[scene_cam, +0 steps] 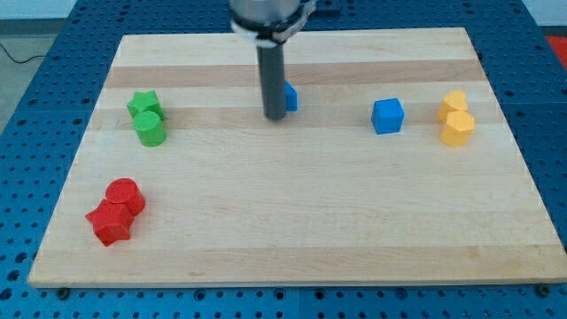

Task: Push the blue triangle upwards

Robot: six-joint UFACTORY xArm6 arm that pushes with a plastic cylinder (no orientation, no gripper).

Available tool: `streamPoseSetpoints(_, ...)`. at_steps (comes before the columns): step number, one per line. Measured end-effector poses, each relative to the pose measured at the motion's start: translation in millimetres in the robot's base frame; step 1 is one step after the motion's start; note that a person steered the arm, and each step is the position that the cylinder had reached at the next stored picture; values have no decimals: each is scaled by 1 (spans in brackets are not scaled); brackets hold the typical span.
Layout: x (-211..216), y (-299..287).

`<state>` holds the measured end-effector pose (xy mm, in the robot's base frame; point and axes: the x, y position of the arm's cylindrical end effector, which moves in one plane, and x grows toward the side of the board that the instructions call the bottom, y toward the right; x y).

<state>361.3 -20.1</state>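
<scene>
Blue triangle point(290, 96) sits upper centre of the frame on the counter point(292, 221), mostly hidden behind the rod. My tip point(275, 116), a plain rod grasping nothing, stands touching or just beside its lower-left edge; upward push looks feasible, slightly off-centre

A pale wooden board point(292, 221) carries small blocks: two green ones point(147, 117) touching at the view's left, two red ones point(116, 211) touching at lower left, a blue cube point(387, 116) right of centre, two yellow ones point(455, 118) touching at far right, and a blue triangle point(290, 96) near the top centre, mostly hidden.
</scene>
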Motion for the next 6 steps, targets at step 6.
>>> streamPoseSetpoints(6,-75,23)
